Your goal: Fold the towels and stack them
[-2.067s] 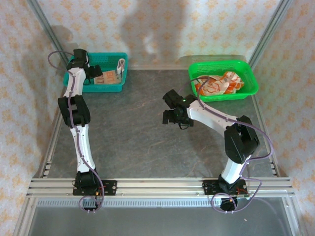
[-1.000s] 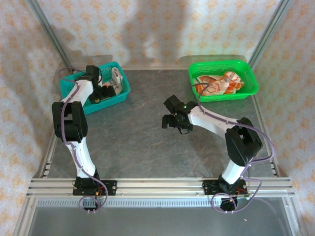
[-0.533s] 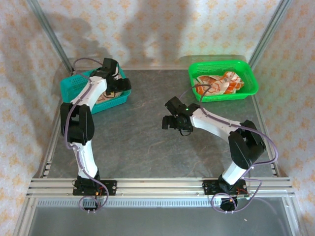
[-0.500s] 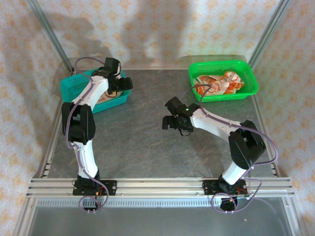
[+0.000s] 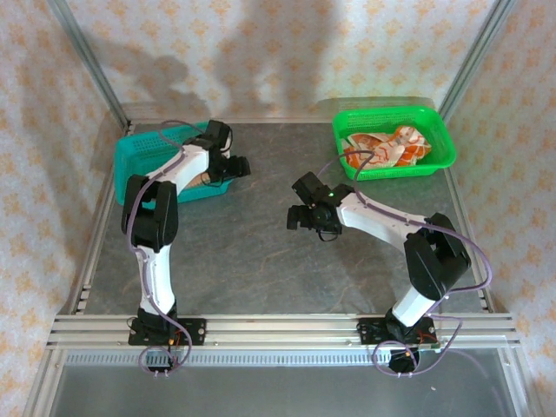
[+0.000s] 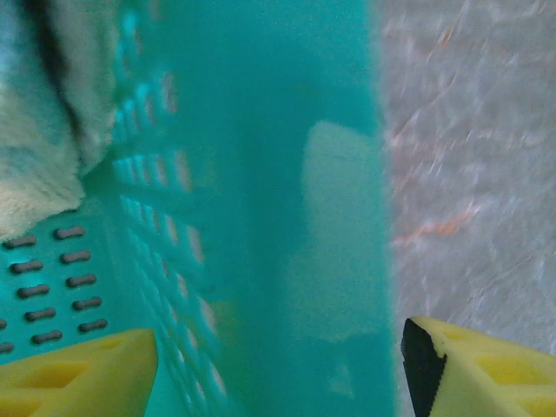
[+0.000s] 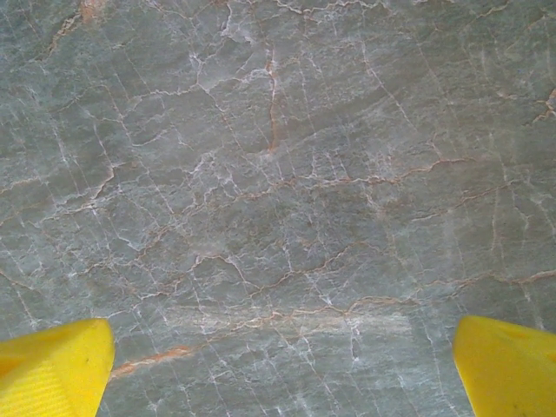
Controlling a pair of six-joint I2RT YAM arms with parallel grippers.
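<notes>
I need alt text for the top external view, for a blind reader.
Two white arms on a grey marbled table. The left fingers are at the teal basket's right wall; the right fingers hover mid-table, near a green basket of orange towels.

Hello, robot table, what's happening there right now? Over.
Left gripper open astride teal basket wall. Right gripper open over table. Towels heaped in green basket. Nothing blocking.

Left hand (image 5: 238, 165) and right hand (image 5: 300, 219) hold their fingers spread

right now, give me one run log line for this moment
left gripper: open, straddling teal basket wall | right gripper: open over table | towels: bunched in green basket
</notes>
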